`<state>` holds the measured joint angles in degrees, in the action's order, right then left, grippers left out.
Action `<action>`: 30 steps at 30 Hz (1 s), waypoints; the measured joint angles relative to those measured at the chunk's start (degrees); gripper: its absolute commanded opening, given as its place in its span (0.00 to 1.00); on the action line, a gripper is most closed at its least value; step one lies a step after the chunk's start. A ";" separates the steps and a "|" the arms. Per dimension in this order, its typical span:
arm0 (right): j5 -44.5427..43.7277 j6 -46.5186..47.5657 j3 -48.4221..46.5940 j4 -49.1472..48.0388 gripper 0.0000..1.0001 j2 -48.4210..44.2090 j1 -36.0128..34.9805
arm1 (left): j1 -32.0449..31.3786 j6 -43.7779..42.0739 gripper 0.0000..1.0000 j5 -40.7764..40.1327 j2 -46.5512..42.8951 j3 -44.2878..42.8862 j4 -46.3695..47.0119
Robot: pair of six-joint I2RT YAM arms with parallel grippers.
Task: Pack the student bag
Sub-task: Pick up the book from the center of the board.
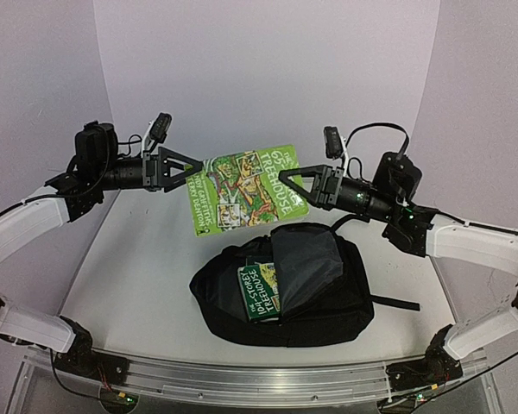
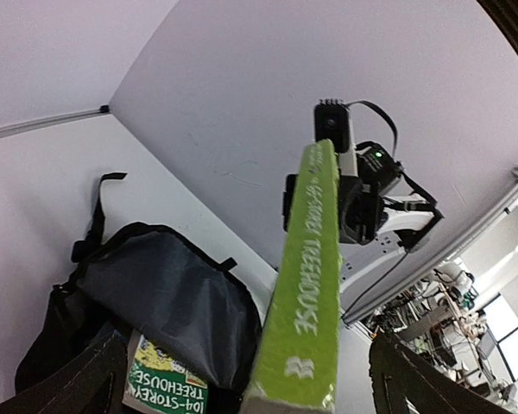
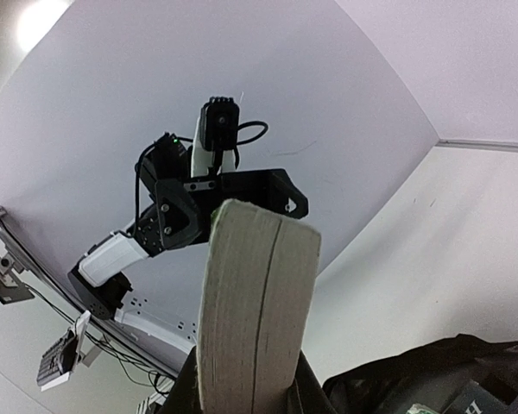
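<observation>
Closest to the lens in the right wrist view, the green book is showing its pale page edge, and the right fingers are clamping it from that side. Across from them the left fingers are standing wide apart on either side of the green spine, touching nothing, so the whole weight is hanging from one grip. Below, the student bag is lying at the middle of the tabletop, a little toward the near edge. Its flap is folded up, and a second book is poking out of the opening.

The step in hand, as I am reading it, is getting the green book down into that opening. It is hanging tilted in the air above the bag's far side, well apart from the mouth. Doing this well is calling for a firm right-arm hold, since a one-edge grip is leaving the book free to swing or slip. A lower corner should be leading, aimed alongside the book already inside. It should not land on the flap, which is looking soft and likely to fold shut. The free left arm is looking well placed for coming down and holding the flap open. Whether the mouth is gaping wide enough I cannot tell.
</observation>
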<state>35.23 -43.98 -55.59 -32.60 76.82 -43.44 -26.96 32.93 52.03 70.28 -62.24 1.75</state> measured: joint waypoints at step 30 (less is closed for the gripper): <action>-6.23 -5.32 0.02 -11.86 0.81 8.96 0.00 | -0.13 6.55 0.00 5.47 4.06 0.85 3.94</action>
<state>29.00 -49.31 -55.57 -44.46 85.78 -43.44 -27.09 39.48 57.50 74.35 -61.39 5.70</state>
